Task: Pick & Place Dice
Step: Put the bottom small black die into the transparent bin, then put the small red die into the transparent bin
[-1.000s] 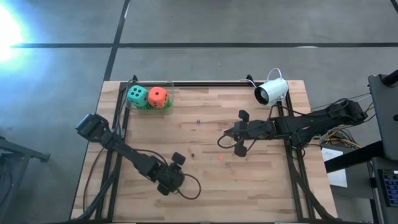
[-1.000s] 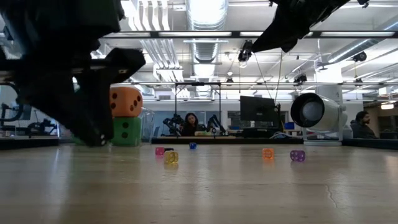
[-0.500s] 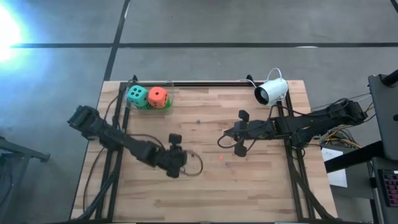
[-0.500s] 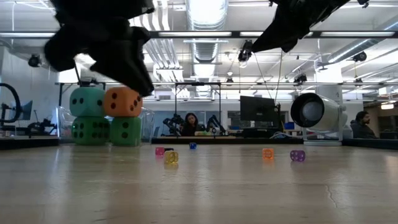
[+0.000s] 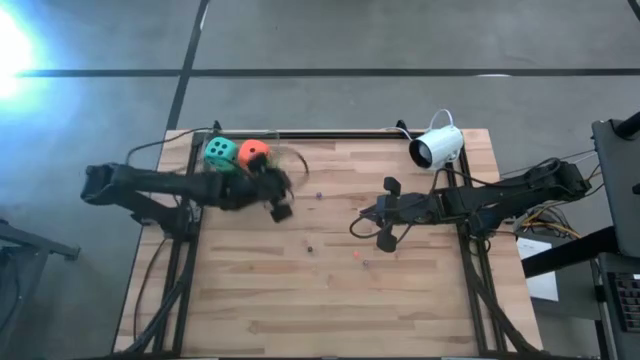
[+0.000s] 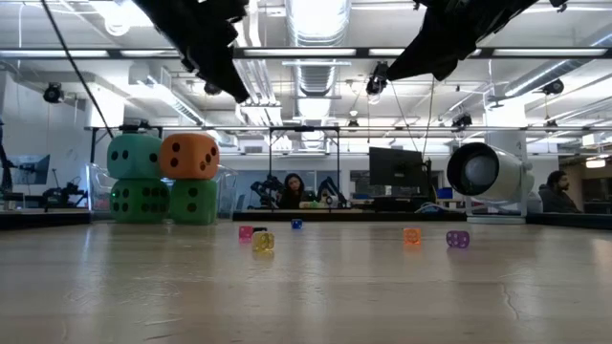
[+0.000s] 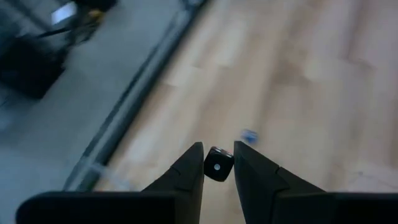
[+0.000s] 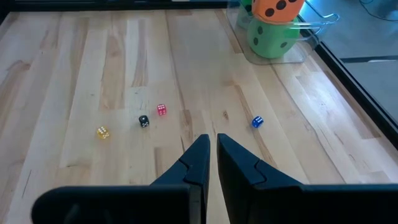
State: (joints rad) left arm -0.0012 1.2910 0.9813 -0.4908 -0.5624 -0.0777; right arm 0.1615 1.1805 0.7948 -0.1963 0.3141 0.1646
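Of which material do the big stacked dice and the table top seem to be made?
The big dice look like soft foam with a matte finish: the edges are rounded and nothing shines. The table top looks like light wood with a slight sheen: plank seams and grain show.

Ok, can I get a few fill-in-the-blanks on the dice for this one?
The lower die under the orange-red die is ___.
The held die, pinched in the left end effector, is ___.
The loose small die lying closest to the clear container is ___.
Missing words: green; black; blue.
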